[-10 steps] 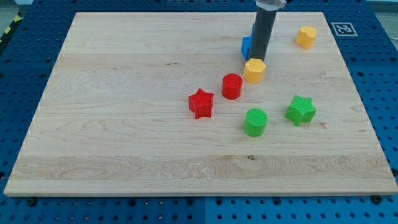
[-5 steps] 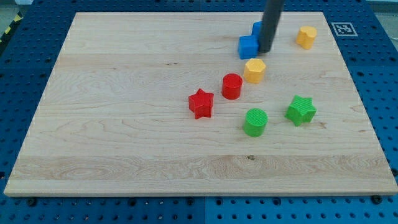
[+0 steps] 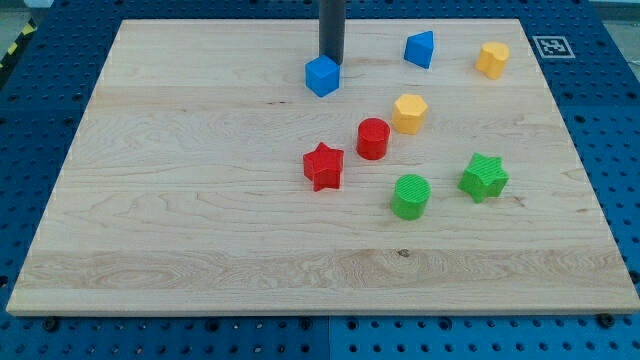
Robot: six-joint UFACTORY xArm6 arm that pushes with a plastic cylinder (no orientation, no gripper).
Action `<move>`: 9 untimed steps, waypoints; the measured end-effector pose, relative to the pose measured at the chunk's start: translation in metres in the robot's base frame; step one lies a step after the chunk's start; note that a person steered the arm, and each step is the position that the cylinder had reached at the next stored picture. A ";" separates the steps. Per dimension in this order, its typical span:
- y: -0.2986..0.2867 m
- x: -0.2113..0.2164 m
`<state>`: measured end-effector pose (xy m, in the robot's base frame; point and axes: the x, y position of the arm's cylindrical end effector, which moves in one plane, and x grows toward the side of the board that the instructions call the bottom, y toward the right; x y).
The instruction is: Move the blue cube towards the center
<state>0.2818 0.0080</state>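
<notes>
One small blue cube sits near the wooden board's top edge w/ my tip touching its top-right side, so pushing sends it toward the view's left. No pincer here, just a bare rod, so nothing's grasped.

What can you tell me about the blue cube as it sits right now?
The blue cube is a small, solid block of matte, plastic-looking blue, lying flat on the wooden board and turned so one corner faces the view's bottom. It sits in the board's upper middle, toward the view's top, above the red star. My tip is right against its upper edge; contact looks likely but cannot be confirmed. No other block touches it; the other blue block lies apart to the view's right.
</notes>
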 end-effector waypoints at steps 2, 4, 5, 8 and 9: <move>-0.005 0.007; -0.036 0.011; -0.036 0.027; -0.005 0.037; -0.005 0.037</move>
<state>0.3184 0.0029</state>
